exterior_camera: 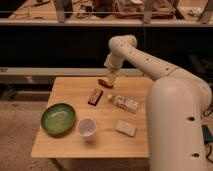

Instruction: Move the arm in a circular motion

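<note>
The arm (150, 62) rises from the right foreground, bends at a bulbous joint high over the far side of the table (70, 87), and drops to the gripper (112, 78), which hangs high over the table, well above a small reddish-brown item (104, 82). Whether the gripper is open or closed cannot be told. It appears to carry nothing. To trace a clean circle, the tip probably needs no more height, since a sweep at this level should clear the reddish item, the dark bar (95, 96) and the lying bottle (124, 103) nearby. A smooth, even loop over the tabletop seems best, staying level throughout. The white cup (86, 127), green bowl (58, 118) and pale block (126, 128) sit nearer the front, well apart from the tip.
</note>
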You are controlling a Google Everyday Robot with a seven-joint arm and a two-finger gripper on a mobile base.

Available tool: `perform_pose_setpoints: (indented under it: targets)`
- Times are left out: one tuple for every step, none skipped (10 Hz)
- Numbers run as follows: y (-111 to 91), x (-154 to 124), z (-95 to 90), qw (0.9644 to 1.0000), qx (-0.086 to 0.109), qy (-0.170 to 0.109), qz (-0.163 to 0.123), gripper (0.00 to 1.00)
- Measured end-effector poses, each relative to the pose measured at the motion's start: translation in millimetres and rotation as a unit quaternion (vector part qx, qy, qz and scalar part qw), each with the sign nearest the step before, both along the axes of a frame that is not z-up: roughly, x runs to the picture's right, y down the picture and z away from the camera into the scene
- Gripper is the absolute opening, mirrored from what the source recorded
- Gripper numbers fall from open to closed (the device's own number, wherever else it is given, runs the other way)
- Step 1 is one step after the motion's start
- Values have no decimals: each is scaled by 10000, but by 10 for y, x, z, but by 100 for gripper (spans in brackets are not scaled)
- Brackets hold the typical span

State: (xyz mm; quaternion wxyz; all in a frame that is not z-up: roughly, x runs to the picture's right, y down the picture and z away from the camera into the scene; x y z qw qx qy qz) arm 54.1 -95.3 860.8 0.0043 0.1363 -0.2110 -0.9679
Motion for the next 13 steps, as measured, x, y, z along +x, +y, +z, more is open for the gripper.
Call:
perform_pose_setpoints:
  targets:
    - [48,439,-7,9991,-66,233,350,80]
    - [138,763,-21,9975,-111,394,582,80]
    - [216,1011,-58,9959,-132,509,742,80]
    - [324,1271,-107,9939,-156,627,896,80]
    - [455,1518,-236,9922,-168,708,1014,80]
    - [531,1584,-311,9919,-192,722,1024,80]
    - [668,1627,-455,9924,-247,720,966,80]
    - [831,1629,-624,9933,-307,701,867,80]
    - [967,1614,-765,9940,-352,687,774,80]
    - [1124,1584,-919,9947,-402,663,670,80]
    - [1336,1520,-1099,9954,-475,604,568,80]
    - [1472,1429,-1214,9961,-512,532,481,80]
    - [1625,1243,-1362,9972,-538,397,333,80]
